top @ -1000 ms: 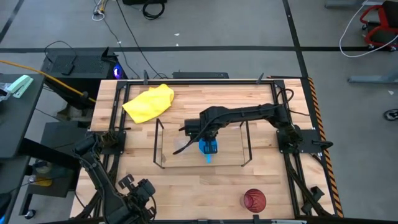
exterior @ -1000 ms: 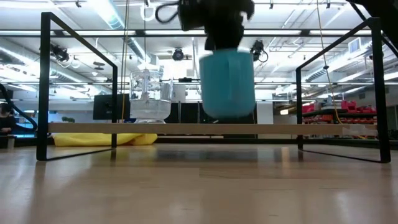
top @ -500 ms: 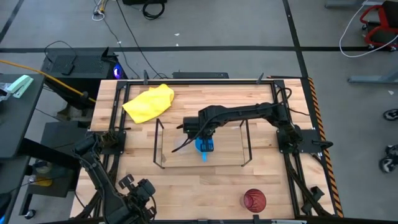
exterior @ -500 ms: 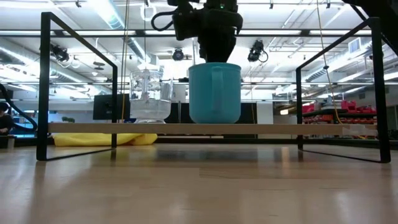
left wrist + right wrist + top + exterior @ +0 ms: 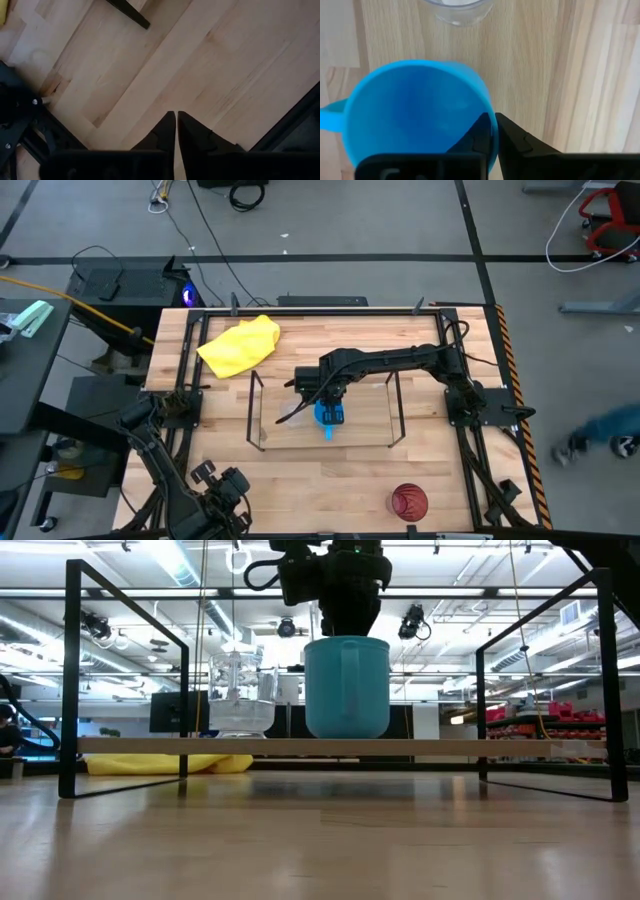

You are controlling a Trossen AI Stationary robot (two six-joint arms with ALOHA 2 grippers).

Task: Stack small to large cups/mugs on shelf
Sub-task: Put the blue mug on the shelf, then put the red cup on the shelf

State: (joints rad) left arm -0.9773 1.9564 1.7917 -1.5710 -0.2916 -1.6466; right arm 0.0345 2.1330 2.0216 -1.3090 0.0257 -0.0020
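Right gripper [image 5: 492, 131] pinches the rim of the bright blue handled mug [image 5: 346, 688] beside the small clear cup [image 5: 240, 695] — stiff, probably light, slick-walled — left gripper's [image 5: 176, 131] fingers pressed together.

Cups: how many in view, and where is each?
3. The clear cup and the blue mug stand side by side on the shelf, the mug's rim pinched in the right gripper. The red cup sits at the table's near edge, off the shelf.
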